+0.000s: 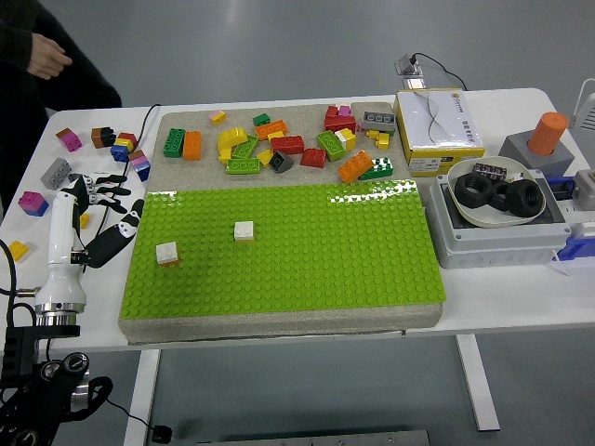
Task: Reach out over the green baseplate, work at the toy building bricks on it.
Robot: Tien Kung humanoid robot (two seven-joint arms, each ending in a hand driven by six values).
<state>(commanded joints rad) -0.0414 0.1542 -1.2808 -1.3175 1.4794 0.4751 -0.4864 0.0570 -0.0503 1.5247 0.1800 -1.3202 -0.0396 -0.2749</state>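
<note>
Bricks fixed on the green baseplate [307, 255] number two: one white brick [244, 231] near its middle-left and a second white brick with an orange base [167, 254] closer to the left edge. Beyond the plate's far edge lies a loose pile of bricks [288, 144], too jumbled to count. One robot hand shows, the left hand [88, 218], off the plate's left side over the white surface [279, 100], fingers [116, 181] spread and holding nothing. A person's hand [46, 60] shows at top left.
</note>
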